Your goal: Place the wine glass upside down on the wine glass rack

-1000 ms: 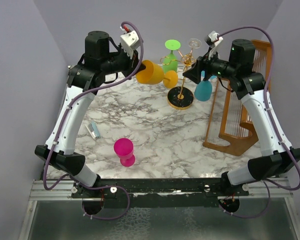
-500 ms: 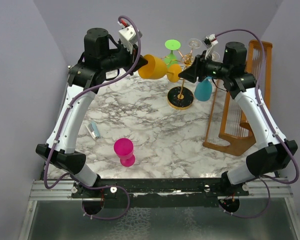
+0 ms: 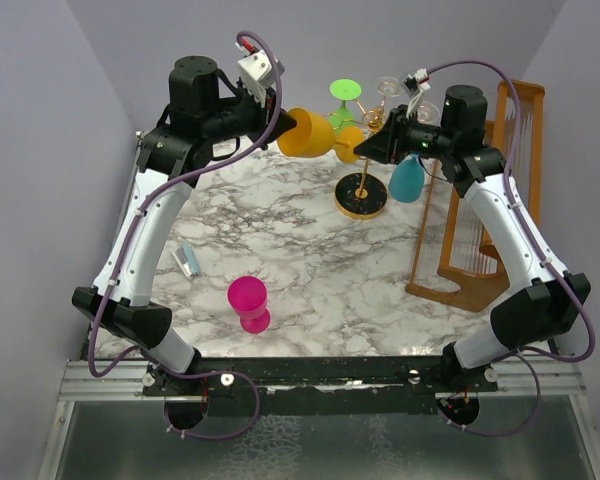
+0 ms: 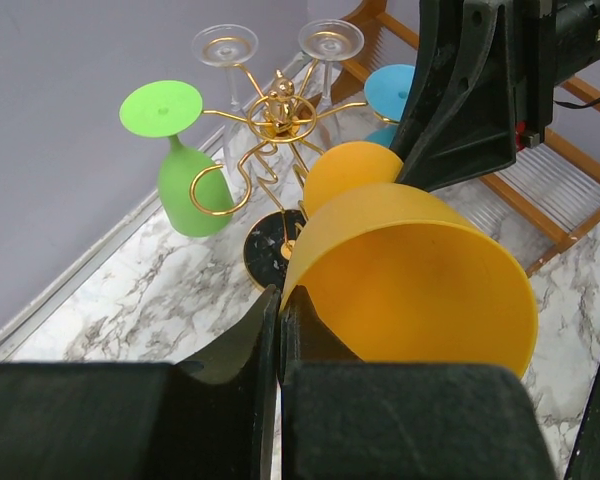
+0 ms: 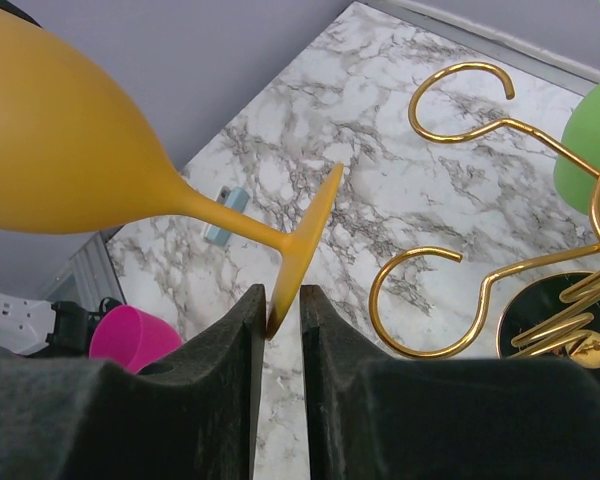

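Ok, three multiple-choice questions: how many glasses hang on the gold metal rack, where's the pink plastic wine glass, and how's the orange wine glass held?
1. Glasses hanging on the thin gold metal rack: A two; B four; C six.
2. The pink plastic wine glass is: A on the white marble table; B on the rack; C in a gripper.
3. The orange wine glass is: A standing on the table; B hung on the rack; C held in the air.
B, one green glass, one blue glass, two clear glasses. A, near the arm bases. C, the left gripper pinches its bowl rim, the right gripper is closing on its foot.
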You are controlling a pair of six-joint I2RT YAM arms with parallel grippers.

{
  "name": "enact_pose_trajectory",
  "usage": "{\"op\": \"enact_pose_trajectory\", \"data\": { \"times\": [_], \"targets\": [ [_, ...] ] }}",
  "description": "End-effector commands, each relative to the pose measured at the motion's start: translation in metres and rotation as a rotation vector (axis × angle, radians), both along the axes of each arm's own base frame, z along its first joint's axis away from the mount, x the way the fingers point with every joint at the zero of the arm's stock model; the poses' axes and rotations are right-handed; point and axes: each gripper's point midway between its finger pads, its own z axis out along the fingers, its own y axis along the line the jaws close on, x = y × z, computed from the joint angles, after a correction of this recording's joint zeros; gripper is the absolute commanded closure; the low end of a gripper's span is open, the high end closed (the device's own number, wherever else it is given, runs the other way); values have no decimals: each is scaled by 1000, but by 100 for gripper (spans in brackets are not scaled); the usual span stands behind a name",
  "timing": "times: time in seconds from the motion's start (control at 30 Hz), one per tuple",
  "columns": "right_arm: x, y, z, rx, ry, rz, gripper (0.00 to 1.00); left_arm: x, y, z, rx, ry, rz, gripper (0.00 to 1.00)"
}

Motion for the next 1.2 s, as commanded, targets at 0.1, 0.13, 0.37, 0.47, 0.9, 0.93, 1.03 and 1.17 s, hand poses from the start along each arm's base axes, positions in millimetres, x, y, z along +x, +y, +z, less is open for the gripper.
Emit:
{"op": "enact_pose_trajectory", "data": {
  "times": [0.1,0.13,0.37,0.47,0.9,0.93,1.03,1.17],
  "targets": [
    [-2,6,1,27,0,23,87,-4,-5,6,-31,-16,-32,96],
    [-2,5,1,26,-1,16,89,-5,-5,6,-32,-17,-33,95],
    [6,-4,7,-9,-52,-53,99,-9,-4,2,-21,-16,-45,88],
    [8,-7,11,-24,-79,-70,99,-12,-2,-2,3,-23,-50,79],
    [20,-25,33,-115,-219,-156,99,-24,32,-18,203,-98,15,41],
    [21,-26,35,-123,-231,-158,99,-24,36,-19,220,-104,28,40],
    [22,-29,40,-145,-269,-164,99,-22,46,-21,260,-115,71,32],
    [22,-32,45,-191,-334,-150,99,-18,59,-24,300,-122,131,23]
  ]
}}
